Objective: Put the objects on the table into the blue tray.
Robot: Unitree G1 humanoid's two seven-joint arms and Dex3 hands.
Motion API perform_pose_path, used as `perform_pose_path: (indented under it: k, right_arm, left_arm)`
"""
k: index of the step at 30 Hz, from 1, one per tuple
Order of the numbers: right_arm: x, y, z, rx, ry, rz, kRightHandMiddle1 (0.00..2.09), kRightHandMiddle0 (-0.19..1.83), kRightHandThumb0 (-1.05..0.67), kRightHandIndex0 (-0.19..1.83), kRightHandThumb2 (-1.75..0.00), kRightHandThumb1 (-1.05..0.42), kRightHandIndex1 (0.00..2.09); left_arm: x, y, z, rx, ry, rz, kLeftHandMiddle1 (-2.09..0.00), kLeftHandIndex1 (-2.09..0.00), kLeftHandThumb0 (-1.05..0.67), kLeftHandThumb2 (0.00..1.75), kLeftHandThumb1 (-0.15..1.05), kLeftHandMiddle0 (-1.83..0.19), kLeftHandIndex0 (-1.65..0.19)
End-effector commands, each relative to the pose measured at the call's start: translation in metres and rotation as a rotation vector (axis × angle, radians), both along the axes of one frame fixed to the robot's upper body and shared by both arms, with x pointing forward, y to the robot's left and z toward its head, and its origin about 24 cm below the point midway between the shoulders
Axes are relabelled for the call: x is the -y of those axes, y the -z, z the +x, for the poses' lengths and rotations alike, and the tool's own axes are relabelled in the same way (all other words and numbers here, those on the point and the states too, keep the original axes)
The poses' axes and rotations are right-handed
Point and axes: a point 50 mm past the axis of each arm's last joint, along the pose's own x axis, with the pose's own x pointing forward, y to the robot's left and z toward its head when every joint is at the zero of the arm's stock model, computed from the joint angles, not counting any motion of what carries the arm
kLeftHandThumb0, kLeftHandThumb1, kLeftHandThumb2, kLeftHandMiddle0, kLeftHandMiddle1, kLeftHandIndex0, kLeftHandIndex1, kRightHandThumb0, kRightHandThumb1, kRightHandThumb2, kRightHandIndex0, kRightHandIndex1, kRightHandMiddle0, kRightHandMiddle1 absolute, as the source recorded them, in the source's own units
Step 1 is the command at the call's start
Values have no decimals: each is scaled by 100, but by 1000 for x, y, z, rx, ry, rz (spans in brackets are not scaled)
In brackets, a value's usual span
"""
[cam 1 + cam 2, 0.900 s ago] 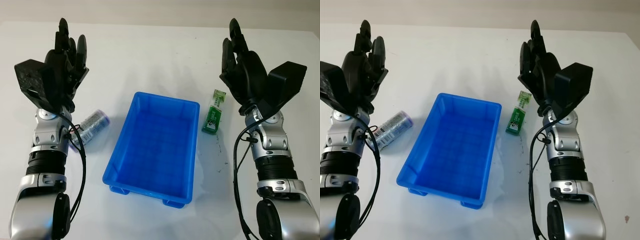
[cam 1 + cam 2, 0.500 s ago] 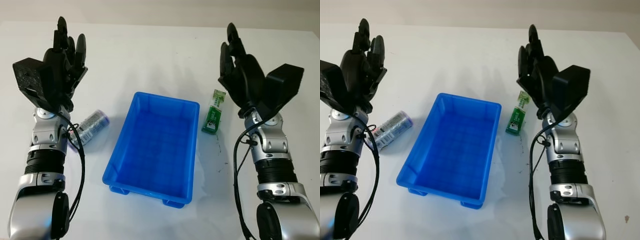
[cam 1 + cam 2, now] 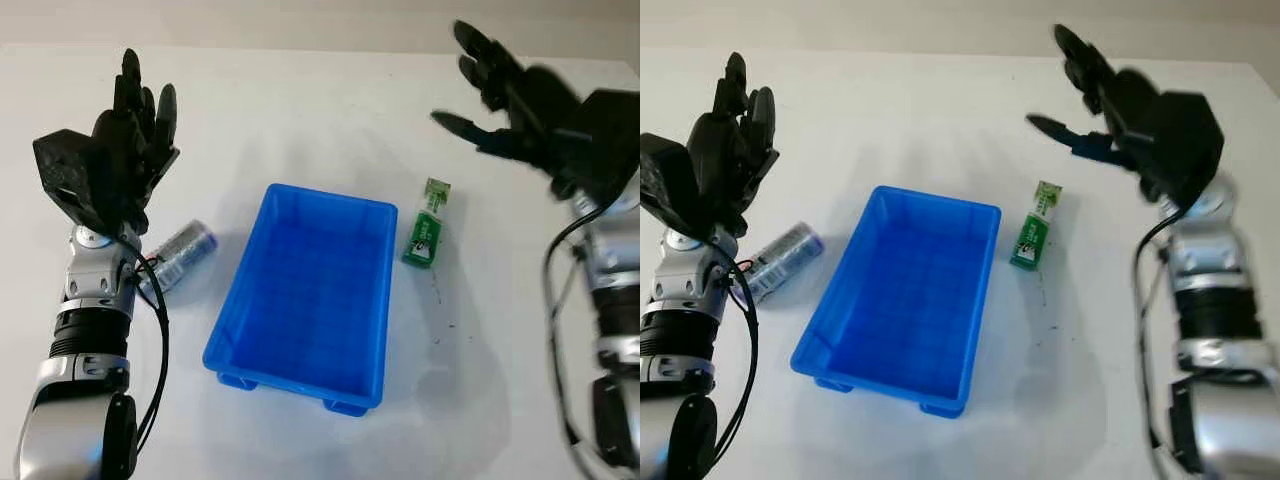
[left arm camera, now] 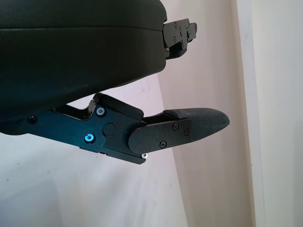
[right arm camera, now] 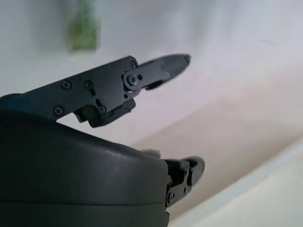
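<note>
An empty blue tray point(image 3: 306, 298) sits in the middle of the white table. A silver can point(image 3: 180, 251) with a purple end lies on its side left of the tray. A green packet point(image 3: 426, 223) lies flat just right of the tray, also seen as a green packet point(image 5: 84, 27) in the right wrist view. My left hand point(image 3: 125, 140) is raised above and behind the can, open and holding nothing. My right hand point(image 3: 497, 92) hangs open in the air beyond and right of the green packet, not touching it.
The white table point(image 3: 300, 120) stretches wide behind the tray. A pale wall strip point(image 4: 279, 94) edges the far side of the table.
My right hand has turned its fingers leftward. The left hand shifted only slightly. Tray, can and packet stayed put.
</note>
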Motion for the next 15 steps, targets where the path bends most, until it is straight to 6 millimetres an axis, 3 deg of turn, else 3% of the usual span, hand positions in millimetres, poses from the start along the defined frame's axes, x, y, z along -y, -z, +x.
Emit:
perform_pose_path:
  k: [1, 6, 15]
  right_arm:
    - [2, -6, 0, 18, 2, -180, 30, 36, -29, 38, -3, -73, 27]
    - [-2, 0, -4, 5, -41, -547, 11, 50, -21, 42, -6, -74, 16]
    - [-4, 15, -6, 49, -152, -835, 7, 55, -8, 48, -8, -82, 13]
  left_arm:
    - [-3, -5, -2, 24, -8, 14, -6, -6, -70, 56, 105, 15, 16]
    - [-2, -3, -1, 16, -6, 13, -6, -6, -70, 55, 105, 15, 16]
    - [-2, -3, 1, 15, 7, 6, -5, -6, -69, 53, 105, 16, 15]
